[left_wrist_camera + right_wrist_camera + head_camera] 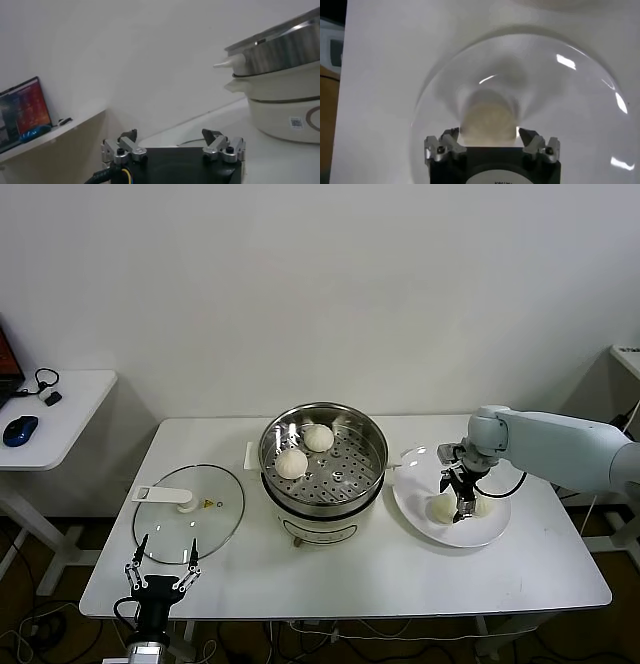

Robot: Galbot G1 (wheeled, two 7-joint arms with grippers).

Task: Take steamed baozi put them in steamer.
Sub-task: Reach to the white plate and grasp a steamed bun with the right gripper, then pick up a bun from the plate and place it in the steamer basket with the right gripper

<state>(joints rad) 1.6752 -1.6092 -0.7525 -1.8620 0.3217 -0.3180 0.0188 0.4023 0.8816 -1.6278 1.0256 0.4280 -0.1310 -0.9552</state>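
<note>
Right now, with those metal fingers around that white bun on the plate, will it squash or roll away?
The bun looks soft and smooth, so it probably dents under the right gripper's fingers. Its domed shape likely rolls little, and the plate rim should contain it.

**Two buns in the pot, two on the plate**

The round shiny stainless-steel steamer stood uncovered on its white base in the middle of the table. Two small smooth cream-white steamed baozi lay on its perforated tray, near each other. Two more buns lay on a plate to the right.
</note>
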